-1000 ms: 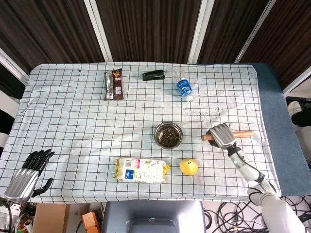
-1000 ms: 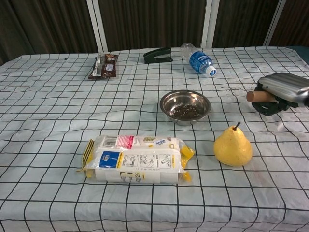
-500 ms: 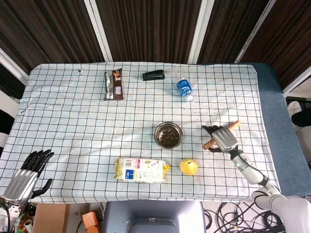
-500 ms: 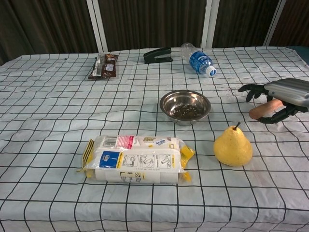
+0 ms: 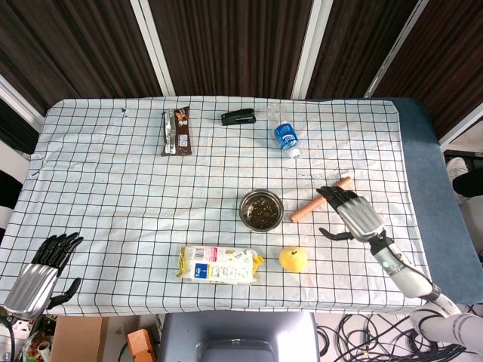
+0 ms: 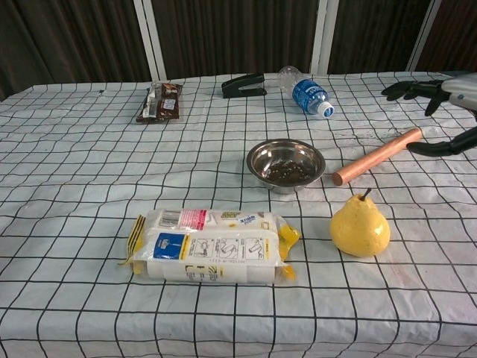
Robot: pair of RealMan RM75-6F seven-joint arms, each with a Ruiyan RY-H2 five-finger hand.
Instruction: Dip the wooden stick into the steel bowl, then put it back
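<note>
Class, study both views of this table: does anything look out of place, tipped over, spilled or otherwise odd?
Mostly one thing: the water bottle lies on its side near the far edge, beside the stapler, instead of standing. Nothing looks spilled. The steel bowl stands upright with dark bits inside, and the wooden stick lies slanted beside it.

Open cloth to the left, clutter crowding the right of the tabletop [image 5: 113, 196]

The steel bowl [image 5: 261, 210] is sitting mid-table with the wooden stick [image 5: 321, 199] lying aslant just to its right, its near end pointing at the bowl's rim but apart from it; the right hand [image 5: 353, 215] is hovering over the stick's far end with fingers spread. A pear [image 6: 360, 224] is standing close in front of that gap, and a pack of white rolls is lying before the bowl. A water bottle [image 5: 286, 137], stapler [image 5: 238, 116] and chocolate bar [image 5: 176, 130] are lining the far edge. The left hand [image 5: 41, 271] is hanging off the near left corner, well apart from everything.
</note>
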